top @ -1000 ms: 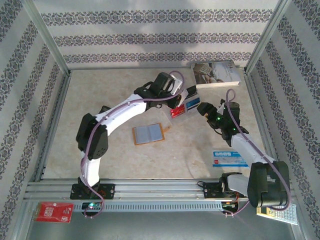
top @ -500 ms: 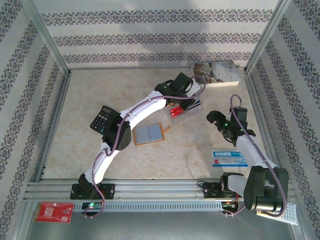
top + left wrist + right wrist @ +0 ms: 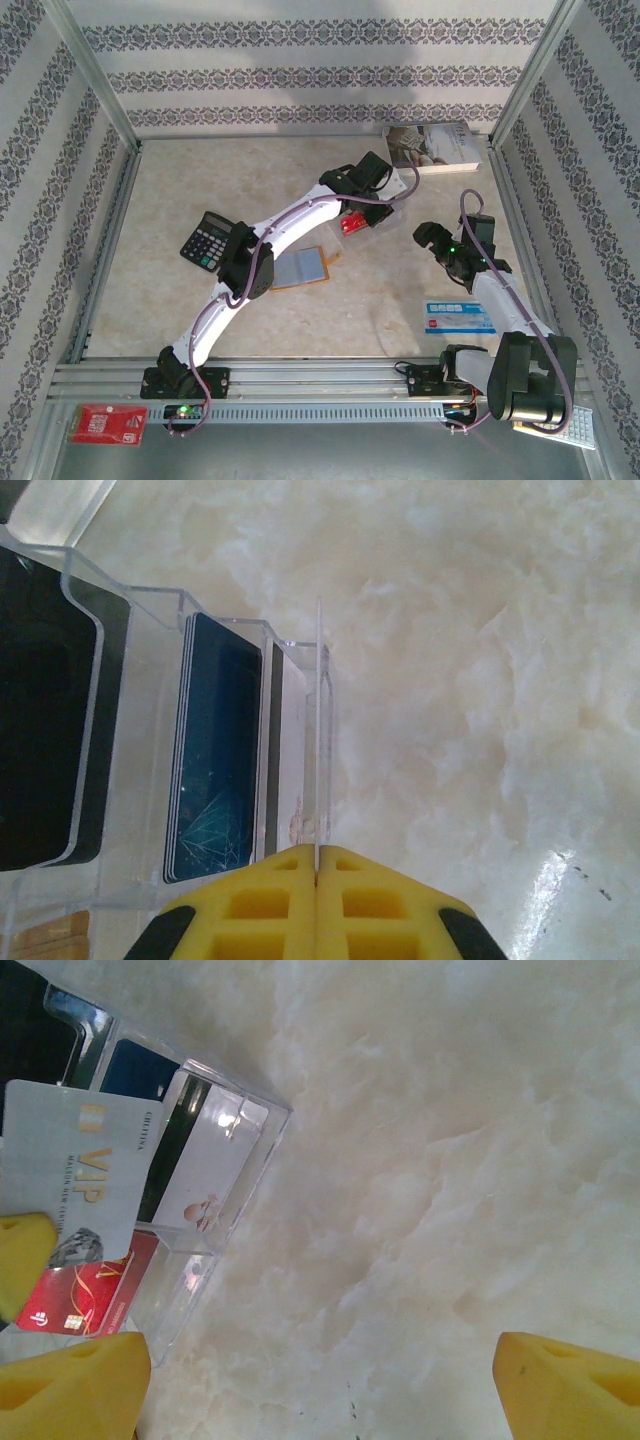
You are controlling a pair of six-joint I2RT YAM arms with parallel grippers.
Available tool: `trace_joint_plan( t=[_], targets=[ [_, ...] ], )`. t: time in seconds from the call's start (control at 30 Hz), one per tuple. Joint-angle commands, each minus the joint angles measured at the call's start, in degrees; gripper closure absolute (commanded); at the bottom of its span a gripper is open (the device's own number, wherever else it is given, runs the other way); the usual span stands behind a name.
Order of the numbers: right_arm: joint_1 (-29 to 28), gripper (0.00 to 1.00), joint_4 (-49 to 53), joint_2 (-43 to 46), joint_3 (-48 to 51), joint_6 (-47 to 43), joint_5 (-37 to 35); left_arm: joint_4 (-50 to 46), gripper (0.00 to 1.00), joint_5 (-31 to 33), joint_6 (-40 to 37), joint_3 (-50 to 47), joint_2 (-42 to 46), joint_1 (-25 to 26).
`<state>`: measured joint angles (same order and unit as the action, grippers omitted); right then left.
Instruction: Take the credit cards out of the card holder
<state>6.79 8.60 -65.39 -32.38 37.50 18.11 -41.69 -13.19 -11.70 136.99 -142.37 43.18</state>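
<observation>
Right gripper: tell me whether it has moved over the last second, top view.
Yes. The right gripper has drawn back toward the near edge and slightly right, away from the book and closer to the blue-and-white card.

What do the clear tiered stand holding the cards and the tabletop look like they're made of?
Clear tiered stand: looks like rigid transparent plastic, probably acrylic, glossy; cards show through its walls and its bent edges catch highlights. Tabletop: cream marble or marble-print laminate, can't tell which; polished, with cloudy veining and a bright glare patch.
</observation>
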Motion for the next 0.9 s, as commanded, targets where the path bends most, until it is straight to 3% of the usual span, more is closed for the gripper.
trace_joint_plan(
  t=[0.0,0.87],
  targets=[
    [0.8,0.11,0.6,1.0,0.7,-0.7,0.9,-1.1,1.00,0.6,-2.0,1.8,-1.0,0.4],
    [0.9,0.12,-0.7,-0.5,0.5,0.9,2.6,4.7,0.98,2.7,-1.7,1.9,-4.4,0.4]
  ],
)
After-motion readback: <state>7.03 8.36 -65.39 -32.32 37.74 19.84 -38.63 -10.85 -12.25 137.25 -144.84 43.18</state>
